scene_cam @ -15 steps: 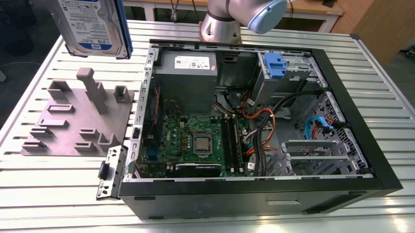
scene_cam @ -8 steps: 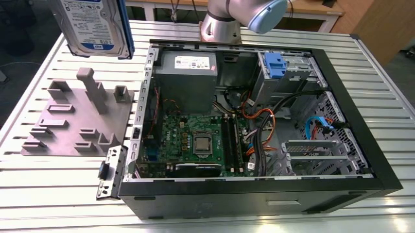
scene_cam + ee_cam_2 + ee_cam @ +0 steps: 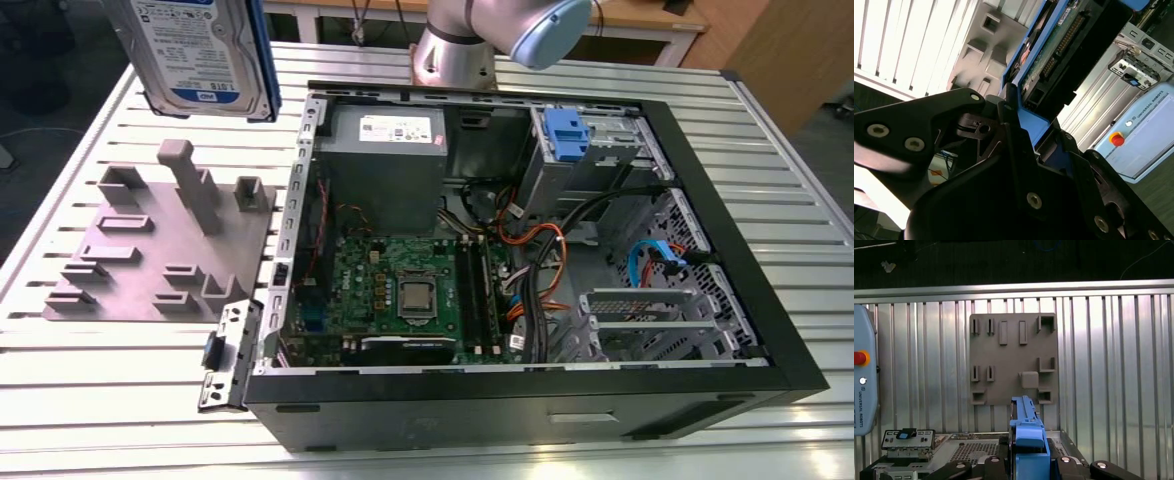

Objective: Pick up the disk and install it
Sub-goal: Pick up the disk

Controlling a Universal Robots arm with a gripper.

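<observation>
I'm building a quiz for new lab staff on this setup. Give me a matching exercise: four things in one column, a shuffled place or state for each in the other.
Things:
1 disk
2 grey plate
3 computer case
4 gripper

States:
A open on the table, circuit board showing
B shut on the blue frame
C held up off the table
D flat on the table, at the exterior view's left of the case

Pairs: 1-C; 2-D; 3-A; 4-B

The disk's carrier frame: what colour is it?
The carrier frame is bright blue, clearest in the first wrist view.
</observation>
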